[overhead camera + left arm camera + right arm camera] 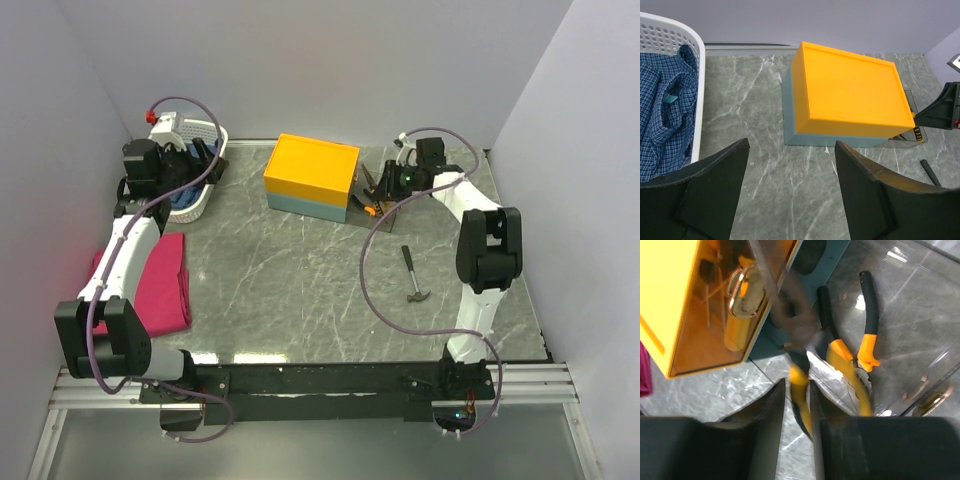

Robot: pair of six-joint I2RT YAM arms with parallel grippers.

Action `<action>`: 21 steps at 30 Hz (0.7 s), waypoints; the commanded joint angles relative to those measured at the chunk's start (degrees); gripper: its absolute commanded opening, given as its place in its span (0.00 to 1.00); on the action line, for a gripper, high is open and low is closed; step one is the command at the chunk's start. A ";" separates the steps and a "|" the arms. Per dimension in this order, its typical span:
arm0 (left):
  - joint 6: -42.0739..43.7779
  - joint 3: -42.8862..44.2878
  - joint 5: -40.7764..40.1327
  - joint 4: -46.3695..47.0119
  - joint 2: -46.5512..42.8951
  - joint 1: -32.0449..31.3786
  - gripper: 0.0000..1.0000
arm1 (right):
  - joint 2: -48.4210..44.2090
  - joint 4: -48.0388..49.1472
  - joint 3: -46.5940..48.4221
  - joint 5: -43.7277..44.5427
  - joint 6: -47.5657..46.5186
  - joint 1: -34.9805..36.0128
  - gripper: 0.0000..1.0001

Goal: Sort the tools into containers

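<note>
While the left end effector point(791, 148) hangs over the table point(300, 290) just beside the basket point(696, 47), its fingers point(715, 175) are spread wide with nothing between them. The white perforated basket sits in the far left corner, and a blue checked cloth point(665, 115) is bunched inside it. The box point(312, 165), orange on top with a blue-grey base, stands near the middle of the far side, well apart from the basket.

Just beside the right of the box is a clear bin point(385, 207), and the right end effector point(796, 385) reaches down at it. Its fingers point(771, 425) stand only narrowly apart, and a blurred yellow-and-black tool point(800, 405) lies in the gap between them. Whether they pinch it or have let it go cannot be told. Beyond the fingertips, pliers point(867, 347) with black-and-orange handles lie inside the bin. A second yellow-handled piece is beside them, too blurred to name.

The hammer point(414, 275) lies alone on the table on the right, nearer than the bin, head toward the arm bases. A folded pink cloth point(160, 280) lies at the left edge under the left arm.
</note>
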 commanded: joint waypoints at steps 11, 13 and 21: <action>2.30 3.30 -1.91 2.82 6.66 -3.82 0.76 | -8.17 3.81 -2.11 6.66 2.03 -4.71 0.27; 2.56 4.01 -3.05 3.35 7.98 -4.70 0.76 | -8.00 3.55 -2.29 11.68 2.21 -6.62 0.11; 4.94 10.68 -8.60 4.14 17.03 -5.84 0.75 | -3.34 2.06 2.19 15.73 -0.24 -8.31 0.00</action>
